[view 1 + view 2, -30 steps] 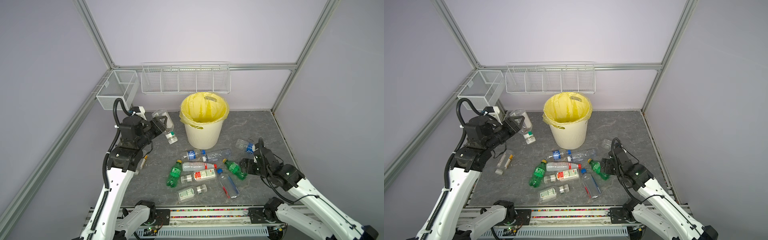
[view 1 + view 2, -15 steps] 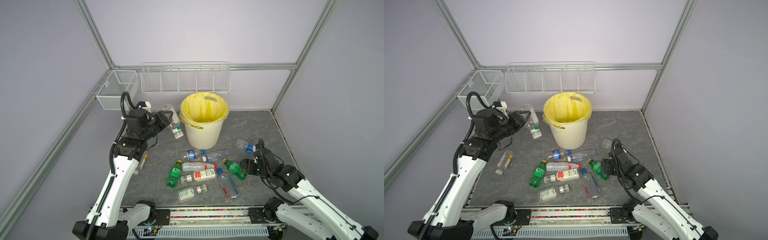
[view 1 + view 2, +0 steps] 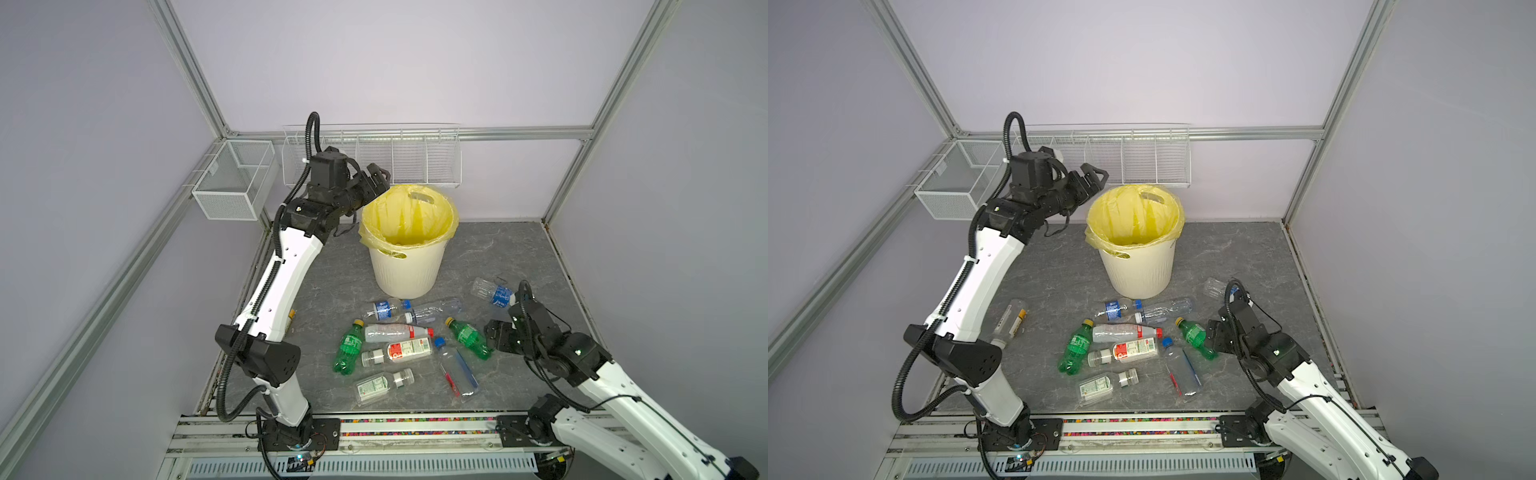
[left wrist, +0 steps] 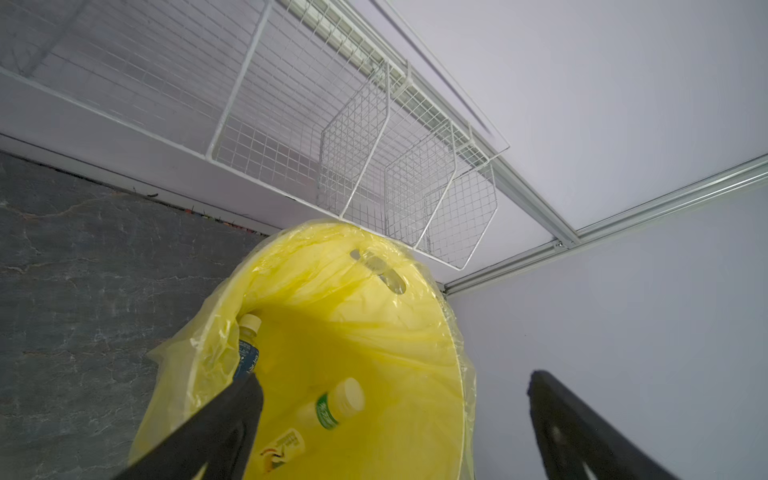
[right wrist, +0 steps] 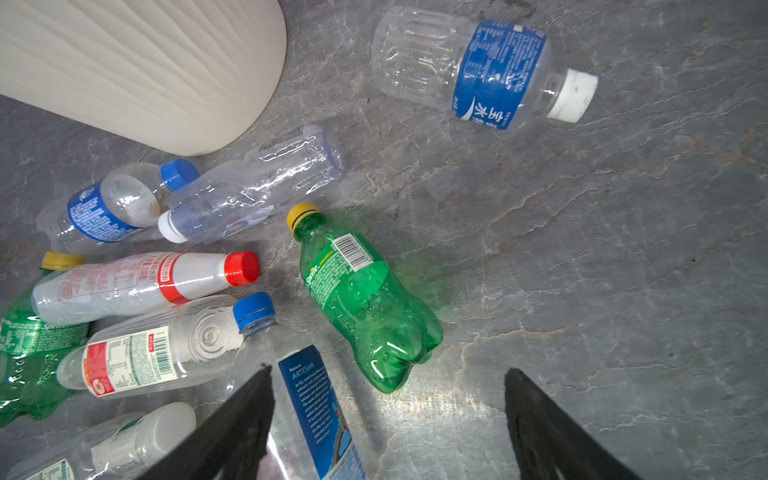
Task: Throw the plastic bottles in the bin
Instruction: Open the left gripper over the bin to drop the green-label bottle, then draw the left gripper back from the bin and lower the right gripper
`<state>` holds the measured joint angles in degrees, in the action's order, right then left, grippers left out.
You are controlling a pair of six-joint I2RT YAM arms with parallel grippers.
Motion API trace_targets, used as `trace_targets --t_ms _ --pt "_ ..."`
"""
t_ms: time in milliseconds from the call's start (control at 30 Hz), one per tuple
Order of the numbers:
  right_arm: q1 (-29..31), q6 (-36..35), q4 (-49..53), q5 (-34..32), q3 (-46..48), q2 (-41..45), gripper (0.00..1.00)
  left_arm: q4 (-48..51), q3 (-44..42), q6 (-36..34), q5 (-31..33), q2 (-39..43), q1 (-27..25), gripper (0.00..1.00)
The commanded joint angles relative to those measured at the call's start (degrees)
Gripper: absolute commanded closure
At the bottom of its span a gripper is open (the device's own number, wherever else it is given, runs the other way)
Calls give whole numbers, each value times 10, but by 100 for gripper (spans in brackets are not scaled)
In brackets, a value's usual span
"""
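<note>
The bin [image 3: 409, 270], cream with a yellow liner, stands at the back centre in both top views. My left gripper [image 3: 380, 179] hangs open and empty just over its left rim. The left wrist view looks into the bin [image 4: 374, 316]: a white-capped bottle with a green band [image 4: 334, 409] and a blue-labelled bottle [image 4: 248, 349] are inside. Several plastic bottles lie on the floor in front of the bin, among them a green one [image 3: 467, 338]. My right gripper [image 3: 496, 336] stands open right beside it, and the green bottle [image 5: 361, 307] lies just ahead of the fingertips [image 5: 259, 390].
A long wire basket [image 3: 370, 158] hangs on the back wall above the bin, a smaller mesh basket [image 3: 232, 187] on the left wall. One clear bottle [image 3: 1011, 320] lies alone beside the left arm. A blue-labelled bottle [image 3: 492, 291] lies behind the right gripper.
My left arm swung right and up to the bin while holding a clear bottle, then opened. The bottle is gone from its fingers. The right arm has not moved.
</note>
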<state>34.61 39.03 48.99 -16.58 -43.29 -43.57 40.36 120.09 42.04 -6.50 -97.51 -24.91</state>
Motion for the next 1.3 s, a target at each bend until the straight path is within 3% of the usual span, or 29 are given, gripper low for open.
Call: trace_targets --t_ms 0,300,767,1267 --pt "1 1 20 -31 -9 18 12 10 -7 -26 -1 67 -1 0" --pt "1 -15 23 -53 -25 -2 12 -12 -130 -44 -26 143 21 0" --pt "0 -56 21 -74 -41 -12 12 -14 -296 -84 -4 256 41 0" --pt "1 -110 -15 34 -19 -20 12 -41 -469 -84 6 329 42 0"
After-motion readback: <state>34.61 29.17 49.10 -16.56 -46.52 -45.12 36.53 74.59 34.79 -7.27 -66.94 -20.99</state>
